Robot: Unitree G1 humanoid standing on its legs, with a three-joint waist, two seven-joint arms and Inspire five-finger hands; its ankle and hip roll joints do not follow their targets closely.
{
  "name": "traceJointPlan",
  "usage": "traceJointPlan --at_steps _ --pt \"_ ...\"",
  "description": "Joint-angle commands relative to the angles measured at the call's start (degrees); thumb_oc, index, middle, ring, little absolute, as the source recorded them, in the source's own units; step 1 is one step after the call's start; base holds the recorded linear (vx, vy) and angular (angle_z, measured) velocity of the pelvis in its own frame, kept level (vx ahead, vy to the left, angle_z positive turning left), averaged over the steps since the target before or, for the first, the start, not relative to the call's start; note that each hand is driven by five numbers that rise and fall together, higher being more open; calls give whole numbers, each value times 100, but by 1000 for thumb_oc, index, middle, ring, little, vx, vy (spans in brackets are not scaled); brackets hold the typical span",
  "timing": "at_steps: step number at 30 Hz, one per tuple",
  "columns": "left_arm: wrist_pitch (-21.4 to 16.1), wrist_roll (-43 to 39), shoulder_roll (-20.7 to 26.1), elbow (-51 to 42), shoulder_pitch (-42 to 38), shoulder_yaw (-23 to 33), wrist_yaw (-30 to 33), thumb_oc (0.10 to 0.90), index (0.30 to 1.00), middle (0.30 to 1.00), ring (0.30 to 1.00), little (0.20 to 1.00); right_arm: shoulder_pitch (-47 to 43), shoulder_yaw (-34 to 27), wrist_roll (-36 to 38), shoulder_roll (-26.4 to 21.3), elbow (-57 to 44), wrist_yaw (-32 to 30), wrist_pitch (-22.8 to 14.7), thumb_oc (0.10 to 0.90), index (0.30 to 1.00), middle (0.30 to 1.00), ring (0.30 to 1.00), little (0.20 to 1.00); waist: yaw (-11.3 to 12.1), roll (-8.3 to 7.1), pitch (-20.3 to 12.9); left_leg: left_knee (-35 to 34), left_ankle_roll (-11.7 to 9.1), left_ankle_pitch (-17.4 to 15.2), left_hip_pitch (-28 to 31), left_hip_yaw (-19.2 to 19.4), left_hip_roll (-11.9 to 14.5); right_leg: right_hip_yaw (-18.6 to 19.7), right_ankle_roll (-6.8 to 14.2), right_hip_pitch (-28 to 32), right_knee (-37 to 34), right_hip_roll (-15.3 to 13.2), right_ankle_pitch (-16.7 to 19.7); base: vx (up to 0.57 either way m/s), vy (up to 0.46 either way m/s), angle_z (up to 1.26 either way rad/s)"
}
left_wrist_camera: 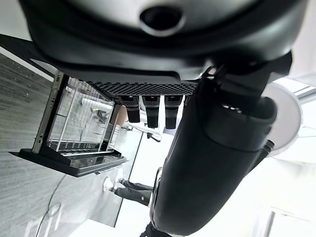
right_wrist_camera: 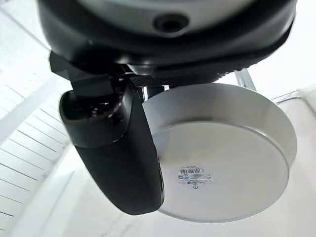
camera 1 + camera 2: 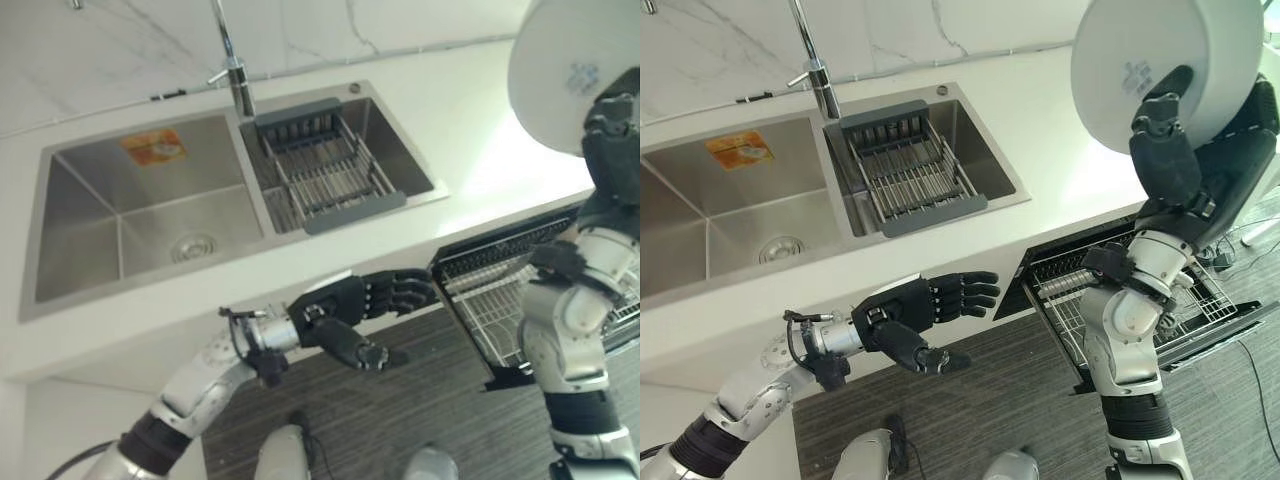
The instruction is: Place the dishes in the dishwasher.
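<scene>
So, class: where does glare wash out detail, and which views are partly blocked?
Eye views: bright glare on the counter beside the sink. Right wrist view: pale background washed out behind the plate. Left wrist view: the left hand blocks much of the dishwasher rack.

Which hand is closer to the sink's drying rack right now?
Left. The left hand hangs open in front of the counter edge, just below the drying rack in the sink. The right hand is off to the right, raised above the open dishwasher, fingers around the white plate.

White plate [image 3: 570, 75] high in right robot hand [image 3: 612, 135]
</scene>
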Motion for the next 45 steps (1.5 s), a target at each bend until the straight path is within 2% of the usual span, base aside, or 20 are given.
traceJointPlan --at_steps 1,3,4,6,9,11,12,13,14,15,18,20,21,24,28,32,34,38,40,45 --pt "-368 80 -261 -859 -105 35 -76 800 900 900 900 900 -445 -499 -517 -343 -948 -197 -508 400 300 300 300 300 -100 52 -701 -543 -78 -627 743 -393 7 311 -75 -795 386 106 77 -69 -490 -20" --pt "-360 93 -238 -831 -29 106 -48 800 900 900 900 900 -482 -450 -381 -473 -985 -142 -131 400 300 300 300 300 -74 109 -763 -543 -302 -451 770 -336 342 119 -53 -773 386 208 -109 -25 -471 -35" --pt "-330 78 -246 -856 7 128 -3 800 900 900 900 900 -523 -391 -332 -497 -942 -93 -77 400 300 300 300 300 -78 136 -774 -543 -360 -419 785 -323 430 84 -82 -756 386 268 -151 22 -401 -36" --pt "-477 163 -342 -706 239 132 272 800 900 900 900 900 -645 -131 -127 -475 -745 126 213 400 300 300 300 300 -156 209 -829 -543 -597 -158 802 -188 856 0 -263 -737 386 478 -278 13 -446 -30" --pt "-478 329 -505 -671 562 344 464 800 900 900 900 900 -473 -178 53 -541 -758 380 373 400 300 300 300 300 -212 329 -820 -543 -741 28 787 -101 1144 -81 -474 -736 386 731 -369 -14 -286 -28" --pt "-662 627 -546 -508 877 490 580 800 900 900 900 900 -310 -330 392 -644 -742 765 537 400 300 300 300 300 -259 399 -786 -543 -800 136 830 -3 1244 -115 -570 -749 386 856 -384 -11 -185 -2" --pt "-916 1128 -526 -324 1137 632 730 800 900 900 900 900 -83 -465 638 -782 -746 1078 761 400 300 300 300 300 -275 459 -728 -543 -849 462 828 167 1308 -175 -625 -712 386 935 -415 -21 -122 2" --pt "-1118 1235 -497 -112 1284 679 945 800 900 900 900 900 62 -554 781 -906 -755 1182 825 400 300 300 300 300 -296 474 -682 -543 -846 560 790 350 1303 -233 -646 -673 386 948 -428 -23 -99 4" --pt "-1249 1209 -484 57 1412 790 1136 800 900 900 900 900 176 -612 773 -935 -749 1262 898 400 300 300 300 300 -262 472 -630 -543 -791 469 710 393 1157 -237 -644 -651 386 943 -438 -5 -48 7" --pt "-1404 1182 -485 188 1586 891 1328 800 900 900 900 900 267 -630 724 -937 -728 1280 965 400 300 300 300 300 -205 463 -582 -543 -746 398 658 267 1037 -188 -628 -606 386 931 -464 34 -14 11" --pt "-1902 1577 -637 863 2009 1122 2232 800 900 900 900 900 572 -665 504 -808 -704 1237 1315 400 300 300 300 300 -169 436 -616 -543 -716 288 627 137 1063 -160 -646 -607 386 874 -470 34 42 -6" --pt "-2311 2055 -910 2319 2247 1257 3156 800 900 900 900 900 820 -662 -155 -652 -561 998 1619 400 300 300 300 300 -101 386 -707 -543 -725 173 562 -132 921 -101 -654 -585 386 861 -571 71 89 8" --pt "-2312 2221 -1048 2703 2310 1285 3293 800 900 900 900 900 845 -634 -616 -634 -460 785 1686 400 300 300 300 300 -76 369 -746 -543 -734 149 586 -143 913 -128 -631 -560 386 816 -582 115 69 22" --pt "-2383 2566 -1307 3743 2431 1301 3390 800 900 900 900 900 815 -520 -1624 -756 -166 417 1906 400 300 300 300 300 17 334 -835 -543 -724 52 664 -130 855 -230 -523 -499 386 680 -559 83 59 11" --pt "-2398 2919 -1382 4477 2477 1171 3398 800 900 900 900 900 641 -338 -2573 -1050 313 57 2168 400 300 300 300 300 114 287 -872 -543 -691 -40 688 -168 771 -277 -406 -463 386 570 -529 49 40 5" --pt "-2397 3047 -1400 4885 2480 1165 3365 800 900 900 900 900 568 -214 -2668 -1295 754 -39 2296 400 300 300 300 300 170 252 -885 -543 -653 -88 684 -186 710 -317 -360 -460 386 513 -506 15 20 5" --pt "-2416 3112 -1413 5066 2470 1160 3359 800 900 900 900 900 502 -116 -3094 -1375 1095 -87 2393 400 300 300 300 300 211 233 -896 -543 -632 -109 682 -214 673 -335 -351 -454 386 493 -501 25 14 7" --pt "-2397 3196 -1374 5316 2455 1138 3363 800 900 900 900 900 250 213 -3403 -1533 1932 -162 2651 400 300 300 300 300 328 204 -909 -543 -602 -127 642 -314 600 -391 -339 -440 386 467 -500 29 -5 5" --pt "-2426 3180 -1359 5595 2467 1150 3402 800 900 900 900 900 -30 601 -3615 -1556 2813 -395 2718 400 300 300 300 300 461 197 -904 -543 -577 -121 600 -402 550 -439 -343 -415 386 460 -506 66 -10 12" --pt "-2449 3160 -1316 5848 2477 1156 3532 800 900 900 900 900 -350 934 -3369 -1552 4029 -680 2902 400 300 300 300 300 642 245 -846 -543 -572 -81 488 -536 489 -524 -343 -414 386 443 -495 24 6 13"
